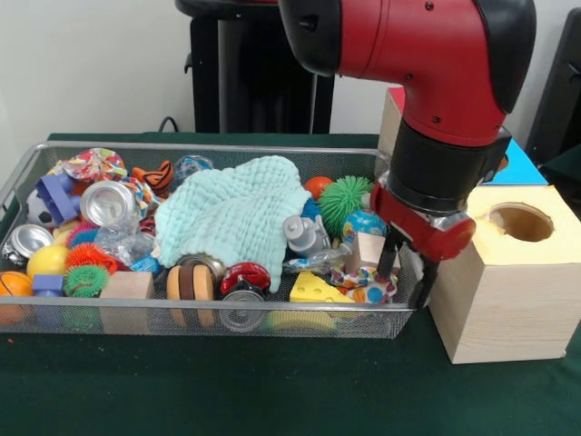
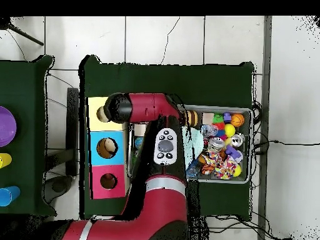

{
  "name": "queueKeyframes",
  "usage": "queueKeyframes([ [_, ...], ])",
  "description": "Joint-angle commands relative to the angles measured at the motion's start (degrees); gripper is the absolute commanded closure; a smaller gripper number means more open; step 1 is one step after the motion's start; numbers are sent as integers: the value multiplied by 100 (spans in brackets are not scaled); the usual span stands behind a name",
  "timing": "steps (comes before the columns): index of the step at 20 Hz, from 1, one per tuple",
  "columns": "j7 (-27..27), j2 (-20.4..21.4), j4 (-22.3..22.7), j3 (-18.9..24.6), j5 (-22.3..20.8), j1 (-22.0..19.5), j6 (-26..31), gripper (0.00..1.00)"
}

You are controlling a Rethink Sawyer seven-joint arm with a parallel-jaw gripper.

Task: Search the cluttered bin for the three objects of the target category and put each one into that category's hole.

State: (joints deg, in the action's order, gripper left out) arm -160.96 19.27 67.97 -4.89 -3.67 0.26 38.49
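- A red and black arm (image 2: 156, 187) reaches up from the bottom edge and bends left over the dark green desk (image 2: 169, 75).
- The wire-mesh bin (image 2: 250, 145) lies at the desk's right side, its left part hidden under the arm.
- A jumble of small colourful things fills the bin, among them a yellow ball (image 2: 229, 129) and a purple block (image 2: 234, 151).
- Left of the arm sits a row of three boxes, yellow (image 2: 95, 107), blue (image 2: 106, 147) and pink (image 2: 108, 182), each with a round hole on top.
- The arm's end overlaps the yellow box.

Silver wire-mesh bin (image 1: 27, 163) with shiny metal rim, crinkled soft cloth (image 1: 234, 216) (pale mint here), pale unfinished wood box (image 1: 508, 291), glossy red arm shell (image 1: 408, 45), matt green table (image 1: 227, 391) cover.
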Motion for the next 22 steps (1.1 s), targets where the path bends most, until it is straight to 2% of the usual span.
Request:
queueKeyframes([
  [1, 952, -452, 718, 597, -738, -44, -744, 0],
  [5, 960, -783, 469, 543, -1095, -131, -1102, 0],
  [7, 1005, -849, 509, 675, -1160, -287, -1290, 0],
  [13, 837, -533, 936, 790, -1146, -314, -1203, 0],
  [17, 768, -600, 961, 876, -1179, -317, -1325, 0],
  [22, 947, -327, 1336, 1148, -1161, -498, -1258, 0],
])
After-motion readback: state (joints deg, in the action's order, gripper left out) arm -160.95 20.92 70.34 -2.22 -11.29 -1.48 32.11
